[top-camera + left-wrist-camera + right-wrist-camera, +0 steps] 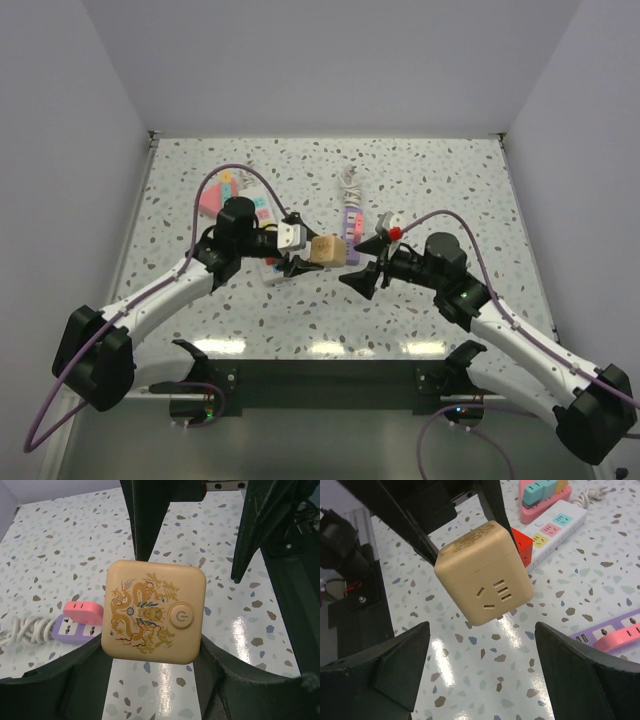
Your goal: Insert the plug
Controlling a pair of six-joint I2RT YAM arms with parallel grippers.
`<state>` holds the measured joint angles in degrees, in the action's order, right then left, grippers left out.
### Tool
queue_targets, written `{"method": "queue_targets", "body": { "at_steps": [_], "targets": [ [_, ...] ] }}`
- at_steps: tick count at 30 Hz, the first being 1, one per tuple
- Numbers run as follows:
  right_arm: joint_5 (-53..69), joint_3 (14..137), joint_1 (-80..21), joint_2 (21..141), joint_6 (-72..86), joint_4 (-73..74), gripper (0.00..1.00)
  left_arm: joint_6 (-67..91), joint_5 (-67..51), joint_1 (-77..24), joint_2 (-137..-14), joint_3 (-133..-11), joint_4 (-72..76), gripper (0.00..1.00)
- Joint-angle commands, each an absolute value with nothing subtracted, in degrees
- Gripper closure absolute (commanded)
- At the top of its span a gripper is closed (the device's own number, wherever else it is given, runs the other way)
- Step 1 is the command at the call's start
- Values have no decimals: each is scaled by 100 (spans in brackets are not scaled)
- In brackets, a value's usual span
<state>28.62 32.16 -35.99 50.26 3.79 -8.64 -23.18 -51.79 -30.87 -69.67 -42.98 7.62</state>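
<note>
Gripping a tan cube adapter with the left jaws, closed tight on two opposite sides, well clear of the speckled tabletop. On the face toward the left wrist camera, a gold dragon print and a round power button; on the face toward the right arm, socket slots. Facing that cube with the right jaws spread wide, holding nothing, just short of it and not touching. Lying on the tabletop beyond: a purple power strip with a pink plug on it and a bundled white cord. Beneath the left arm, a white power strip with coloured outlets.
</note>
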Motion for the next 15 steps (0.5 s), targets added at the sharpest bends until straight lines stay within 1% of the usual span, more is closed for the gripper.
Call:
{"method": "queue_targets", "body": {
  "at_steps": [1, 7, 15],
  "targets": [
    [3604, 3103, -3595, 4668, -500, -1266, 12, -3067, -6020, -3094, -6943, -4632, 194, 100],
    [3542, 3102, -3595, 4667, -712, -1388, 12, -3155, -6222, -3129, -6952, -4641, 9, 100],
    [3902, 3243, -3621, 5220, -852, -1599, 12, -3085, -6363, -3269, -7057, -4868, -342, 100]
  ]
}}
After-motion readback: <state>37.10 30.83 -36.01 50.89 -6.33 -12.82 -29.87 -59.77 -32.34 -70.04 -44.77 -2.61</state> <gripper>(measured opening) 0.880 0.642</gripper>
